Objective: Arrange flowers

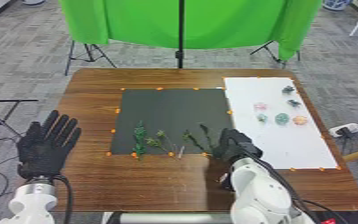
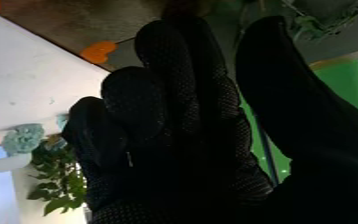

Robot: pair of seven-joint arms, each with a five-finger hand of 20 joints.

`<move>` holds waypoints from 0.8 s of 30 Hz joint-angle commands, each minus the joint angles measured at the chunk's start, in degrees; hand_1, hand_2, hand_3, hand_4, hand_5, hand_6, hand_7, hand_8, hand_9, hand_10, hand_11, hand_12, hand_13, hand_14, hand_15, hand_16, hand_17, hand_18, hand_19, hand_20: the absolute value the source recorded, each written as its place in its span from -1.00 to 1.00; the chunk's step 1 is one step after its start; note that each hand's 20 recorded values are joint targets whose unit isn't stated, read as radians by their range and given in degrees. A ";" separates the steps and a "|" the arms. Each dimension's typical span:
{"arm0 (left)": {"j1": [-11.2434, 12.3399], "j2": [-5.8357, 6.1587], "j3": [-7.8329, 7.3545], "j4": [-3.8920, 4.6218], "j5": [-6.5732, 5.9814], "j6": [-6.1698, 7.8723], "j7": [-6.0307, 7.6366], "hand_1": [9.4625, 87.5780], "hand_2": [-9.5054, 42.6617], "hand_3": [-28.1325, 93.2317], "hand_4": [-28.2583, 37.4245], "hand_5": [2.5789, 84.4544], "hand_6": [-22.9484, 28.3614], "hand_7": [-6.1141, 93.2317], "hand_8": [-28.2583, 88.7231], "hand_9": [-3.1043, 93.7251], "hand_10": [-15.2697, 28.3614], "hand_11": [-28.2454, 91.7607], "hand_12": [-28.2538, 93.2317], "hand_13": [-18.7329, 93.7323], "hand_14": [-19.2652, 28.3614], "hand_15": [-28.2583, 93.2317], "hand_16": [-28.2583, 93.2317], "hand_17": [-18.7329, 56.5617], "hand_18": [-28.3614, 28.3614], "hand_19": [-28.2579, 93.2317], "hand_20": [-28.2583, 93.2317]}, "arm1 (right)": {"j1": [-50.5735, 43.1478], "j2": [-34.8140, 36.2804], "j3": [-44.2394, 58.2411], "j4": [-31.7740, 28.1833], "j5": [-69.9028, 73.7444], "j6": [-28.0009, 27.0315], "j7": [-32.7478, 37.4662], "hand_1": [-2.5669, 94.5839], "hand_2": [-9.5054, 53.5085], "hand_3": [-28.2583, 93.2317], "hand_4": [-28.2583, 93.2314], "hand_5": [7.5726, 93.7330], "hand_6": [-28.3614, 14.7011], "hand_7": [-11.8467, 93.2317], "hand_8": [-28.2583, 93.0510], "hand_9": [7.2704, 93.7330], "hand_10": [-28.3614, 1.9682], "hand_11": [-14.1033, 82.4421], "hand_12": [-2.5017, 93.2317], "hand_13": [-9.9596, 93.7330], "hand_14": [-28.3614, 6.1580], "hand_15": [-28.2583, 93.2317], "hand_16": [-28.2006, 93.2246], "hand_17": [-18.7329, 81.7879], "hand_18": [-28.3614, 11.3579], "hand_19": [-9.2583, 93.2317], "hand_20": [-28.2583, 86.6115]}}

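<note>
In the head view, several green stems (image 1: 140, 137) lie side by side on the black mat (image 1: 171, 107), near its front edge. On the white sheet (image 1: 264, 145) sit small flower heads: a teal one (image 1: 282, 119), an orange one (image 1: 300, 120), a pink one (image 1: 261, 106) and dark ones (image 1: 288, 90). My right hand (image 1: 236, 146) is over the mat's front right corner, just right of the rightmost stem. In the right wrist view that hand (image 2: 175, 120) is partly closed, thumb apart from the fingers, near a green stem (image 2: 322, 25). My left hand (image 1: 47, 147) is open, palm up, at the table's left side.
Orange tape pieces (image 1: 159, 88) line the edges of the mat and the sheet on the brown table (image 1: 95, 100). Behind the table hang green cloths (image 1: 184, 25) on stands. A teal flower head (image 2: 23, 138) stands out on the white sheet (image 2: 33, 85) in the right wrist view.
</note>
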 commanded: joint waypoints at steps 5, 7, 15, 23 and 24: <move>1.08 -0.27 0.43 0.19 -1.03 -0.38 0.04 -0.41 -0.49 0.75 -1.00 -0.04 0.29 -0.65 -0.69 -0.21 0.43 -0.20 -0.40 -0.20 0.49 0.05 -0.67 -0.75 0.50 0.04 -0.37 | 0.32 0.11 2.65 1.46 -3.75 7.23 0.47 0.00 -1.00 0.71 -1.00 0.51 0.01 -0.27 -0.48 0.44 -0.45 0.25 -0.40 0.46 -0.31 0.74 -0.07 0.14 -1.00 1.00 0.61; 1.08 -0.25 0.32 0.18 -0.79 -0.42 0.14 -0.41 -0.48 0.76 -1.00 -0.04 0.29 -0.65 -0.69 -0.20 0.43 -0.20 -0.40 -0.20 0.49 0.05 -0.67 -0.75 0.50 0.04 -0.37 | 0.70 0.95 3.92 2.40 -7.03 13.45 0.38 -0.01 -1.00 0.73 -1.00 0.48 0.00 -0.26 -0.47 0.41 -0.47 0.26 -0.40 0.46 -0.30 0.74 -0.07 0.15 -1.00 1.00 0.62; 1.23 -0.29 0.27 0.20 -0.68 -0.38 0.58 -0.43 -0.45 0.76 -1.00 -0.04 0.29 -0.66 -0.69 -0.21 0.43 -0.20 -0.40 -0.20 0.49 0.05 -0.67 -0.75 0.50 0.04 -0.37 | 4.40 4.55 9.40 7.69 -10.42 21.99 1.18 -0.07 -1.00 0.82 -1.00 0.27 -0.05 -0.20 -0.78 0.21 -0.58 0.18 -0.50 0.35 -0.35 0.75 -0.09 0.16 -0.99 1.00 0.68; 0.83 -0.40 0.59 0.46 -0.14 -0.89 0.57 -0.43 -0.43 0.76 -1.00 -0.04 0.29 -0.66 -0.69 -0.21 0.43 -0.20 -0.40 -0.20 0.49 0.05 -0.67 -0.75 0.50 0.04 -0.37 | 9.32 7.60 10.04 14.87 -4.12 19.27 -3.86 -0.04 -1.00 0.84 -1.00 0.21 -0.05 -0.46 -0.76 0.13 -0.41 -0.28 -0.63 0.27 -0.32 0.65 -0.19 0.10 -0.96 1.00 0.64; 0.59 -0.39 0.69 0.61 -0.11 -0.99 0.50 -0.44 -0.43 0.76 -1.00 -0.04 0.29 -0.66 -0.69 -0.21 0.43 -0.20 -0.40 -0.20 0.49 0.04 -0.67 -0.75 0.50 0.04 -0.37 | 9.87 7.91 9.78 15.61 -4.04 19.00 -4.04 -0.04 -1.00 0.84 -1.00 0.20 -0.05 -0.48 -0.75 0.12 -0.38 -0.30 -0.63 0.27 -0.31 0.64 -0.20 0.10 -0.95 1.00 0.63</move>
